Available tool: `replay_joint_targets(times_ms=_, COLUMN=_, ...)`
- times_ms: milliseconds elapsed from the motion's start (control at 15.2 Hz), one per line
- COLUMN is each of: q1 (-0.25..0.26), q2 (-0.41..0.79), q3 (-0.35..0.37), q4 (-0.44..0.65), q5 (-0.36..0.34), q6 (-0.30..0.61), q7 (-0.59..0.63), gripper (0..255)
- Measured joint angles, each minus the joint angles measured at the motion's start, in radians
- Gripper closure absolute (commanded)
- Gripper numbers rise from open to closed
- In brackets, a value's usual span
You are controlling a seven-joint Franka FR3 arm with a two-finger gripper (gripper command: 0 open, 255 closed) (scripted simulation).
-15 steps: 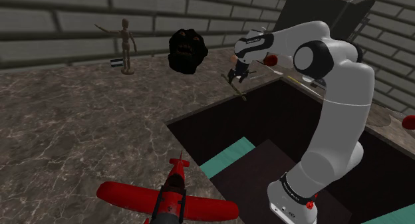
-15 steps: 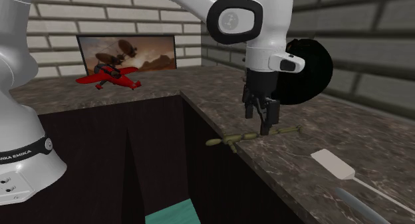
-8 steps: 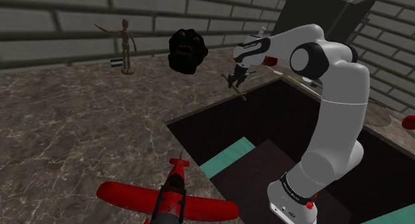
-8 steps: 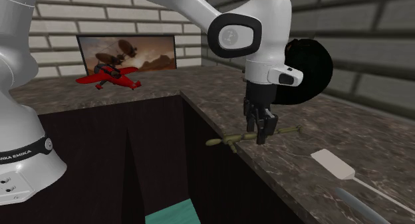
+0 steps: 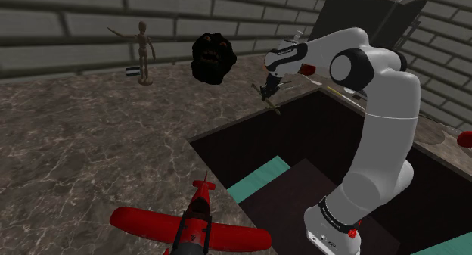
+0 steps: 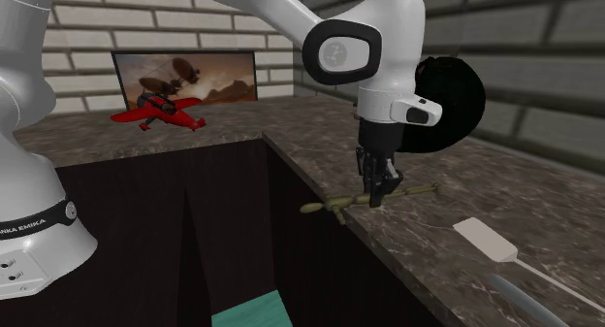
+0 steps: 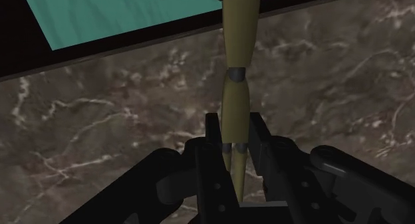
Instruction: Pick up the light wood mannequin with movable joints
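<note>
A light olive-wood jointed mannequin (image 6: 334, 202) lies flat on the marble counter (image 5: 83, 147), at the rim of a dark recess, with its far end (image 5: 273, 106) reaching over the edge. My black gripper (image 6: 379, 196) stands straight down over it. In the wrist view the gripper's fingers stand on either side of the mannequin's hips and the tops of both legs. From the shoulder view the gripper (image 5: 268, 93) sits at the counter edge, right of a black lump.
A darker brown mannequin (image 5: 143, 51) stands upright at the back wall. A black lump (image 5: 212, 58) sits close behind the gripper. A red toy plane (image 5: 193, 227) lies near the front. A white flat tool (image 6: 490, 240) lies on the counter. The dark recess (image 5: 257, 151) holds teal pieces (image 5: 257, 180).
The hand has come down onto the lying mannequin, and its fingers have gone from wide apart to drawn in around the hips and both legs. The mannequin has not shifted.
</note>
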State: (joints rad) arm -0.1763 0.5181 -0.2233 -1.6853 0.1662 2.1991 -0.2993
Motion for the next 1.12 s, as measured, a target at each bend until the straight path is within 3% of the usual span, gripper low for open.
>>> replay_joint_targets(times_ms=1122, q1=0.008, q2=-0.084, q3=-0.014, q4=0.075, q5=-0.028, q6=-0.157, q7=0.022, gripper=255)
